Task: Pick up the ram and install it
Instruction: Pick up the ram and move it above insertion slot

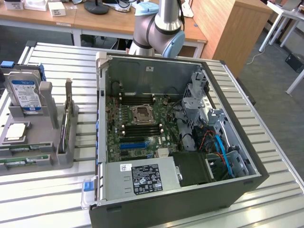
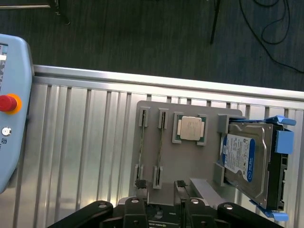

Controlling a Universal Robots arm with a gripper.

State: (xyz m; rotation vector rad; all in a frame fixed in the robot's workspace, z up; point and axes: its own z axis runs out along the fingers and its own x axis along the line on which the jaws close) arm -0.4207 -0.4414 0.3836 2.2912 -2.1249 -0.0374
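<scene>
The black 2-fingered gripper (image 2: 160, 189) hovers over one end of a flat grey plastic parts holder (image 2: 190, 166). Its fingers (image 2: 137, 211) are released and spread apart, grasping nothing, and bare holder shows between them.

The ram (image 2: 160, 147), a long thin green circuit-board stick, stands on edge between slotted posts of that holder, in line with the gap between the fingers. A 2nd green stick of the same kind (image 2: 141, 147) stands just beside it, parallel. On the ram's other side lies a square silver processor chip (image 2: 191, 128). Beyond that is a silver hard drive with a blue label (image 2: 242, 159), in a blue bracket.

In the exterior view the holder rests on a ribbed aluminium table (image 1: 47, 194), at 9 o'clock from the open black computer case (image 1: 228, 192). The grey robot arm (image 1: 159, 28) rises at the case's 12 o'clock. Inside the case a green motherboard (image 1: 114, 137) lies flat, with black memory slots (image 1: 141, 128) at 12 and 6 o'clock of its square processor socket (image 1: 141, 114).
</scene>
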